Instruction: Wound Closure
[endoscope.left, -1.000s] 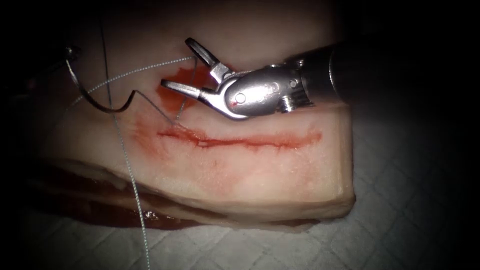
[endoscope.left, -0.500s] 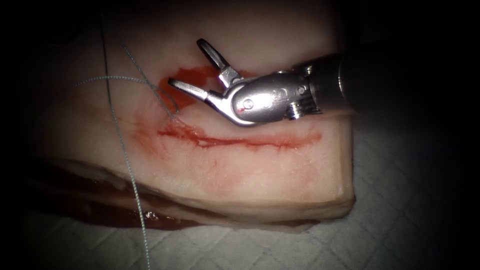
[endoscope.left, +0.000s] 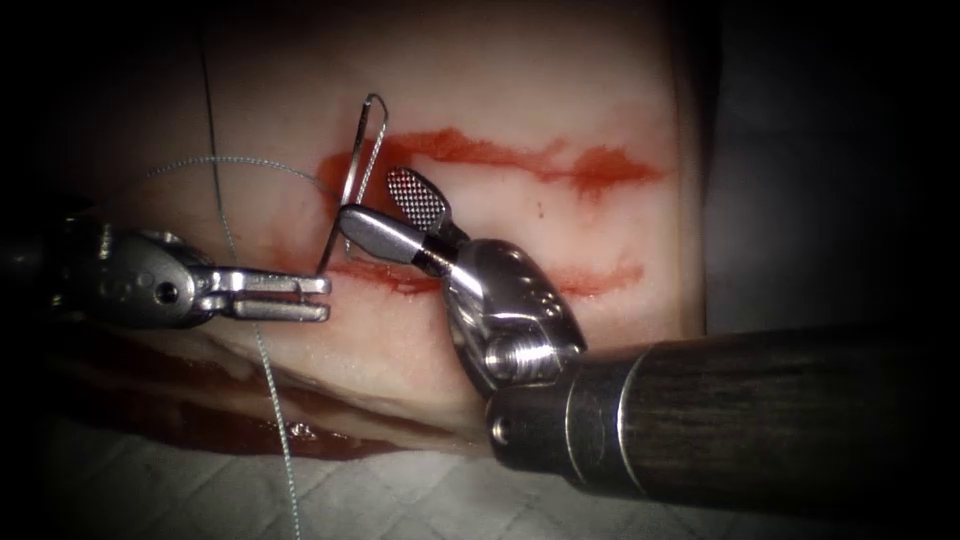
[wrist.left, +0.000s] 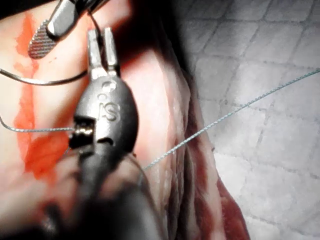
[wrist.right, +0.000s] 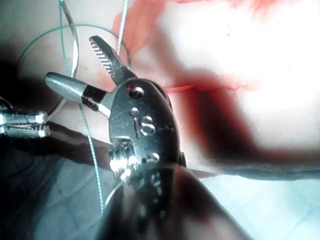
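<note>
Needle's point end gripped by closed left tool (endoscope.left: 318, 297), right tool (endoscope.left: 385, 208) open alongside, empty.

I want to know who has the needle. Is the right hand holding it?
No. In the endoscope view the right hand is wide open and holds nothing, while the left hand grips the needle at its lower end.

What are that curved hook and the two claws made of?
The needle: thin bright metal, probably steel; it glints. The left claw, shut on its end, and the open, empty right claw: smooth polished metal, the right's inner face cross-hatched. The needle seems clear of the tissue.
</note>
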